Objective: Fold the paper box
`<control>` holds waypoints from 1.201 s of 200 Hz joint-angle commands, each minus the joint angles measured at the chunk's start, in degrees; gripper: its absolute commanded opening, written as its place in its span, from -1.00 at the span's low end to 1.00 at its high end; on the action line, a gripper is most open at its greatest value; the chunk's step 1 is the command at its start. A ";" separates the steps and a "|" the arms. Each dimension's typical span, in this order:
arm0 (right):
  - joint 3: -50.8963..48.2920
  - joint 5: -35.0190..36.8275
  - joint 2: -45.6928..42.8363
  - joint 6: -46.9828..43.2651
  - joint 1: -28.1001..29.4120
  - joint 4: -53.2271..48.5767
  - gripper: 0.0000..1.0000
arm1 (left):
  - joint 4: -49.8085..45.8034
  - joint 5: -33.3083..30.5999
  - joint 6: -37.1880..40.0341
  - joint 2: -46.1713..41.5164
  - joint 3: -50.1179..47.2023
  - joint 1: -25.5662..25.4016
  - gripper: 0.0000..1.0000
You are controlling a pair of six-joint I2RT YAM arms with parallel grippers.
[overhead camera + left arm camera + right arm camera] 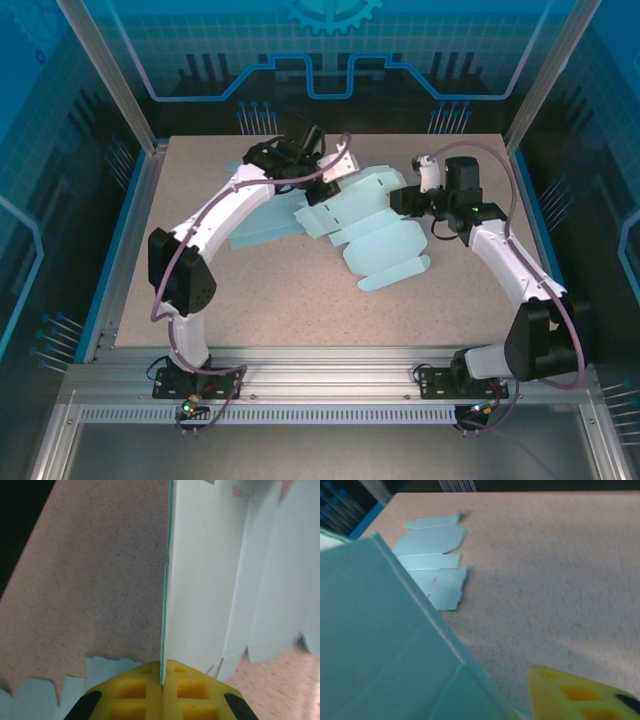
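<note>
The light-blue paper box (375,235) is seen held up in the air above the speckled table (300,310), toward its far middle between the two arms, with one panel raised at its far-left end. That panel's thin edge is clamped between the closed yellow fingertips of the left gripper (162,677). The right gripper (402,200) is placed at the box's right edge; it is half opened, and nothing is held.
</note>
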 commanded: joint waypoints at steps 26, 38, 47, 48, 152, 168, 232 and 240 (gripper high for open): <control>-0.26 8.48 -1.32 7.07 -4.24 -5.41 0.46 | 14.00 -11.83 9.13 5.15 2.05 -4.96 -1.00; -0.17 10.67 -1.16 9.09 -5.69 -7.99 0.48 | 14.96 -13.38 9.82 6.38 2.19 -5.48 -1.00; -0.52 11.43 -0.98 10.98 -6.85 -9.67 0.50 | 15.75 -15.14 10.65 7.23 2.03 -5.97 -1.00; -0.62 11.47 -0.98 11.12 -7.02 -9.80 0.50 | 15.84 -15.45 10.72 7.34 1.96 -6.03 -1.00; -13.40 6.33 2.74 22.30 -7.44 -1.85 0.63 | 19.57 -22.60 11.34 9.21 -2.80 -7.67 -1.00; -12.70 8.98 2.48 23.09 -7.49 -3.66 0.64 | 21.78 -24.54 11.24 9.19 -5.66 -8.49 -1.00; -11.98 20.10 -4.98 24.70 -9.44 -9.29 0.65 | 29.20 -37.38 14.00 10.35 -11.84 -11.69 -1.00; -11.90 19.97 -5.47 24.32 -9.55 -9.31 0.65 | 29.28 -38.24 13.68 10.44 -11.78 -11.84 -1.00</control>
